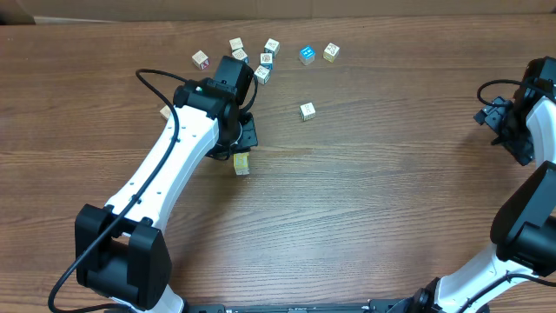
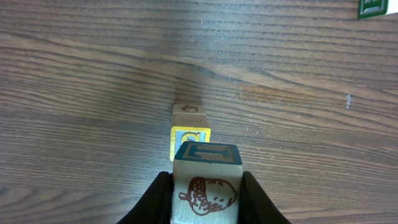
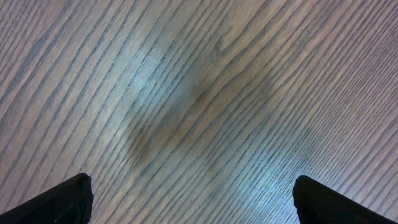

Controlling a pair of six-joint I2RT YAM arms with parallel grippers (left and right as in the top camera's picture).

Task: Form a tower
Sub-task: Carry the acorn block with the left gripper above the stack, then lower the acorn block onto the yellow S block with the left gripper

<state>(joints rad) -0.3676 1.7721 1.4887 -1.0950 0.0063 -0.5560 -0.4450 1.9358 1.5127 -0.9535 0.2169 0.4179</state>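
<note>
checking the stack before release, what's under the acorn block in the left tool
A yellow-framed block shows just beyond the acorn block, which the left tool grips. Whether they touch, and how many blocks stand below, is hidden by the held block.

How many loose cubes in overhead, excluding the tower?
10 cubes. Eight at the far edge; one alone mid-table; one half-hidden beside the left arm, at. More may be hidden under that arm.

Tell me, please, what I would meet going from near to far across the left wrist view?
The acorn-printed block held in the left gripper → tower, yellow-framed top → green-printed cube, cut off at the far right corner.
</note>
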